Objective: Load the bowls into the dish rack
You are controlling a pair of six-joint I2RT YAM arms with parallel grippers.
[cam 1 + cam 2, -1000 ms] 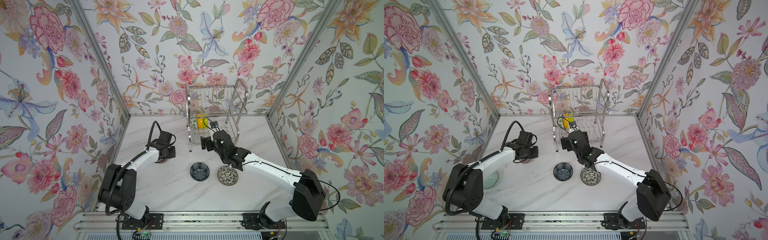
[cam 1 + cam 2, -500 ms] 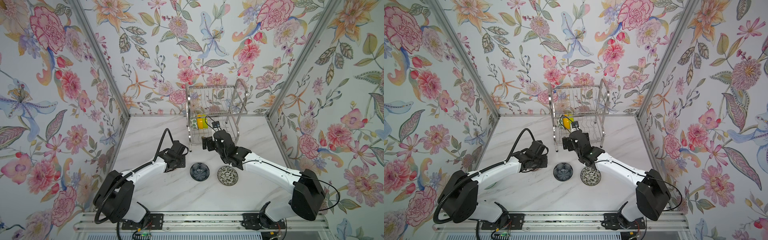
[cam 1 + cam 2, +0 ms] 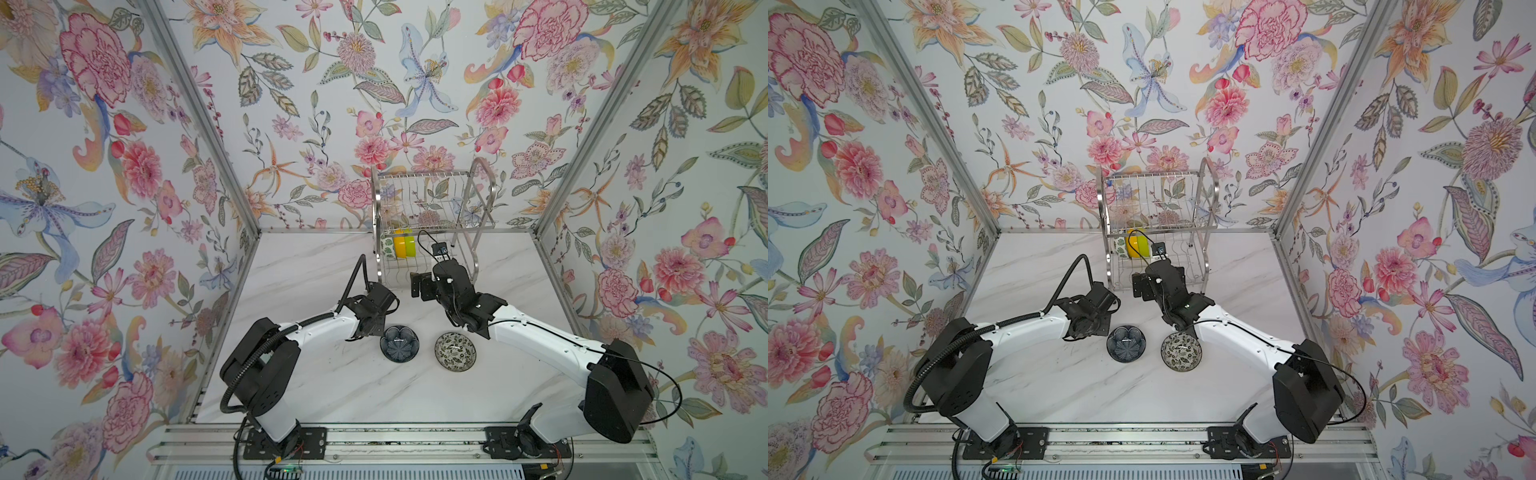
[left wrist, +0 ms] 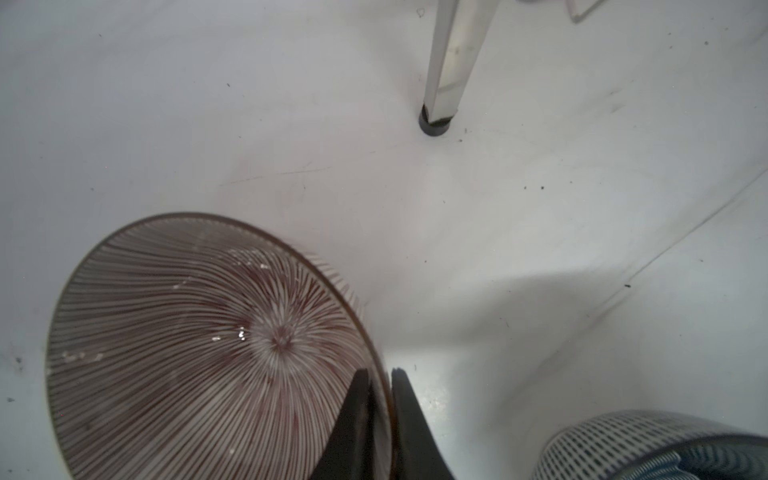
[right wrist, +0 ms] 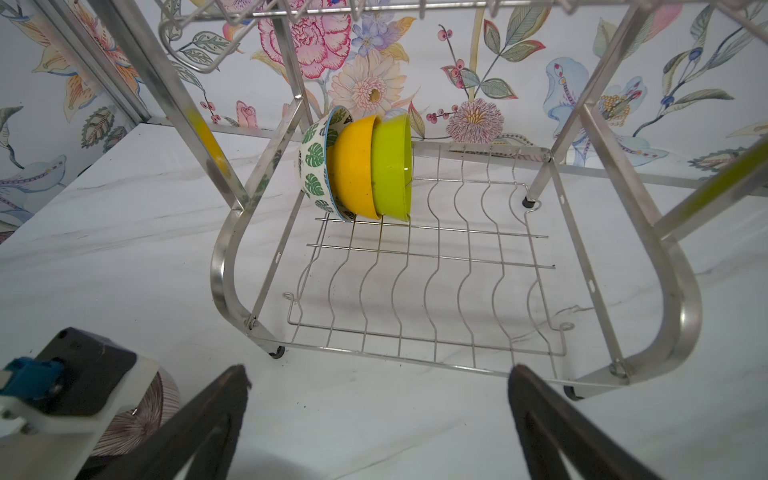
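My left gripper [image 4: 380, 374] pinches the pink bowl [image 4: 208, 353] by its rim, low at the table [image 4: 208, 124] just in front of the rack [image 5: 220, 266], I judge so that the right gripper [image 5: 378, 374], spread wide and empty facing that rack, can take it.

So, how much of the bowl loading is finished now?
Done: leaf-print bowl, orange bowl and lime bowl stand on the dish rack, lower shelf. In hand: left gripper straddles the pink ribbed bowl at its rim; grip unclear. Right gripper is open, empty. Remaining: dark blue bowl, floral bowl and mint-green bowl on the table.
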